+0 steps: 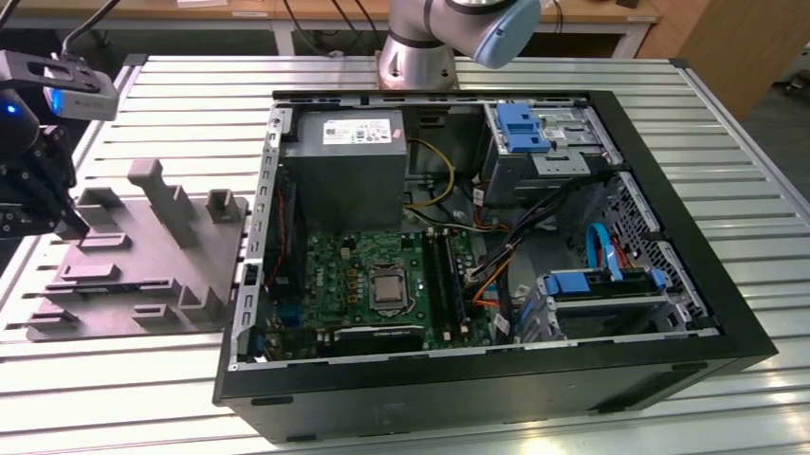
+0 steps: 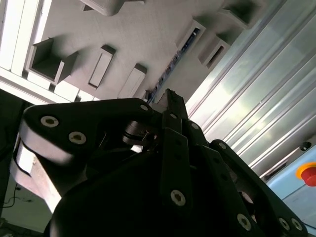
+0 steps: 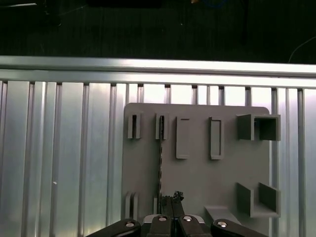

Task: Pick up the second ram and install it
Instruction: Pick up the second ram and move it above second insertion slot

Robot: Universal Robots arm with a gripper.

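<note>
First wrist view: second ram point(image 3: 160, 168) a thin dark strip, edge-on in grey holder point(image 3: 197, 182) slot; jaws together, empty.

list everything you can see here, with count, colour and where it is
second ram: 1, dark, on edge in a slot of the holder
holder: 1, grey, on the table, at the exterior view's left of the case
pc case: 1, black, open, mid-table
motherboard: 1, green, inside the case
power supply: 1, grey, inside the case
drive brackets: 2, blue, inside the case, exterior view's right
table: 1, silver, slatted, under everything
button: 1, red, past the table edge
arm: 1, silver and blue, base behind the case
gripper: 1, black, over the holder, close to the ram
</note>
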